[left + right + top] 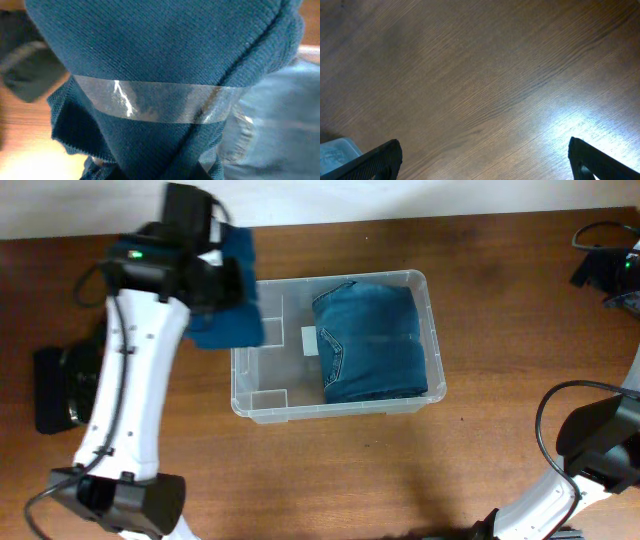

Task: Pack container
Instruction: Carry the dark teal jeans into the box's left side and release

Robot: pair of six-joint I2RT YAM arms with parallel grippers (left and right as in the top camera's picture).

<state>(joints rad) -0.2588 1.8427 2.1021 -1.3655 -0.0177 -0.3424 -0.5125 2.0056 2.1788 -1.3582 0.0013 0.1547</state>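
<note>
The clear plastic container point(268, 372) stands mid-table with folded blue jeans point(375, 345) filling its right half. My left gripper point(220, 280) is shut on a dark blue knitted garment point(228, 315) and holds it over the container's left rim. In the left wrist view the garment point(160, 50) fills the frame and hides the fingers. A clear band point(150, 102) crosses the front of the garment, and the jeans point(280, 115) show at the right. My right gripper point(608, 272) is at the far right edge, open and empty over bare wood point(485, 160).
A black object point(55, 390) lies on the table at the left, beside my left arm. A corner of the container point(335, 152) shows at the lower left of the right wrist view. Cables run along the right edge point(560, 405).
</note>
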